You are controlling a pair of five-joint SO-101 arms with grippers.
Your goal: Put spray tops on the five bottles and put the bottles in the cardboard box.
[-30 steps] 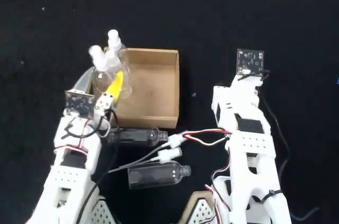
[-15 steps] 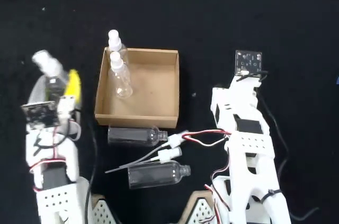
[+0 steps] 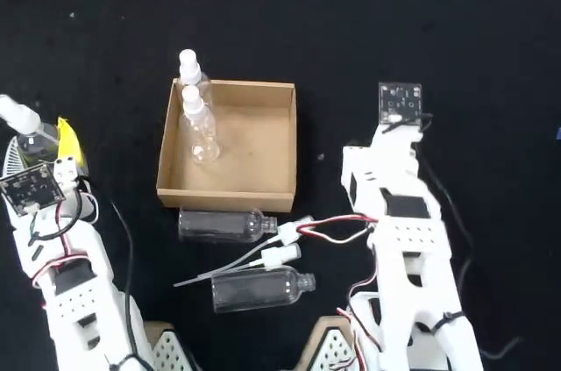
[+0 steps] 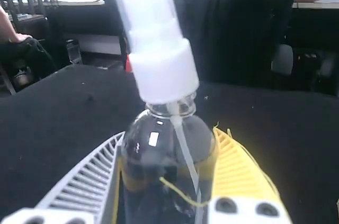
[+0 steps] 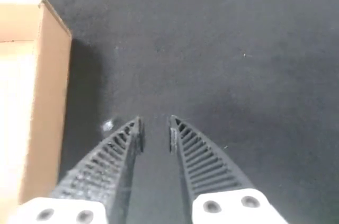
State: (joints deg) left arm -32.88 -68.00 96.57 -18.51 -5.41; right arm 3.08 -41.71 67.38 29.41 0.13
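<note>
left wrist view shows you what the high view can't: the left gripper (image 4: 169,138) is clamped on a clear bottle (image 4: 159,166), with a white spray top (image 4: 159,49) seated on its neck. right wrist view has the right gripper (image 5: 154,128) slightly parted and empty over the black table (image 5: 238,49), near the cardboard box (image 5: 50,75) wall. since a second ago your left arm swung that bottle from the box out to the table's left edge. nearest you lie two open bottles (image 3: 219,224) and two loose tops (image 3: 289,232), just short of the box. two capped bottles (image 3: 202,134) stand along its left wall, and its right half is bare floor.
</note>
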